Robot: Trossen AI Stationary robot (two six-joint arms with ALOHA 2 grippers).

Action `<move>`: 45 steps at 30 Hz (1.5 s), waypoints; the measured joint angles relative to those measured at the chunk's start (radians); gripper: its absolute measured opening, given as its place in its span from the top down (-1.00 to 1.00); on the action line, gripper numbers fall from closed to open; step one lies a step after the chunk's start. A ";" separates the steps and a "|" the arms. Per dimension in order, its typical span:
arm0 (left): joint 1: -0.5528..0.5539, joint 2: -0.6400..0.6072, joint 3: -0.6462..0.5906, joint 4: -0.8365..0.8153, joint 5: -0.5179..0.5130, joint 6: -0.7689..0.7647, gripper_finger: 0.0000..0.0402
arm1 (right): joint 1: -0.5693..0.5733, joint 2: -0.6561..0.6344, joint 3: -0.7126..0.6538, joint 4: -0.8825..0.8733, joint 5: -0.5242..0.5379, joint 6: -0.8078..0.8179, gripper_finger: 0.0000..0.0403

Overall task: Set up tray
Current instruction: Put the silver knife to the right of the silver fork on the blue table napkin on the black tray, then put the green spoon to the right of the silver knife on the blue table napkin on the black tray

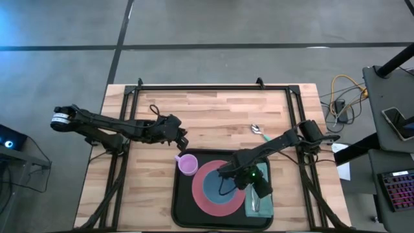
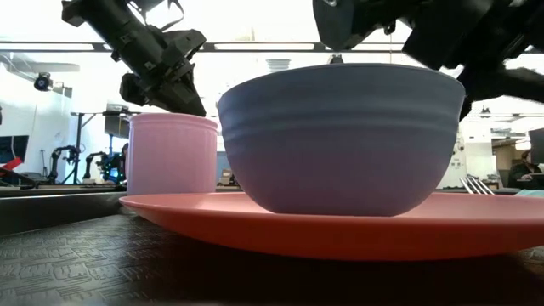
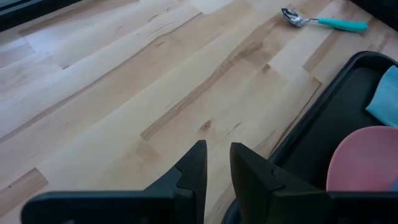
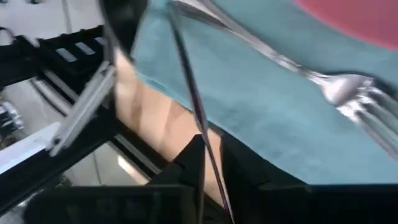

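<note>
The black tray (image 1: 184, 208) lies at the table's near edge. It carries a pink plate (image 1: 199, 192) with a blue bowl (image 1: 217, 188) on it, a pale purple cup (image 1: 187, 164) standing in its far left corner and a teal napkin (image 1: 267, 206) on its right side. A fork (image 4: 336, 84) lies on the napkin. My right gripper (image 1: 261, 192) hovers over the napkin, shut on a thin metal utensil (image 4: 186, 81). My left gripper (image 1: 184, 144) hangs just beyond the cup, fingers a narrow gap apart (image 3: 217, 155) and holding nothing. My right gripper pinches the thin utensil (image 4: 208, 155) between its two fingers. The utensil shows edge on and runs away from the fingertips, along them, over the teal napkin. Which end the fingers have, and whether the far end rests on the napkin, I cannot tell.
A spoon with a teal handle (image 1: 260, 132) lies on the bare wood beyond the tray's far right corner. Open wooden tabletop (image 1: 213, 110) stretches across the far half. Black frame rails run along the left and right table edges.
</note>
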 joint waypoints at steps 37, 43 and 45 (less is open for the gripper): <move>0.000 0.000 -0.011 0.000 0.001 0.000 0.74 | -0.175 -0.582 -0.305 0.132 0.615 1.130 -0.13; 0.000 0.000 -0.011 0.000 0.002 0.000 0.74 | -0.330 -0.652 -0.545 0.214 0.628 1.176 -0.13; 0.000 0.000 -0.011 0.000 0.002 0.000 0.74 | -0.373 -0.651 -0.591 0.235 0.671 1.139 -0.13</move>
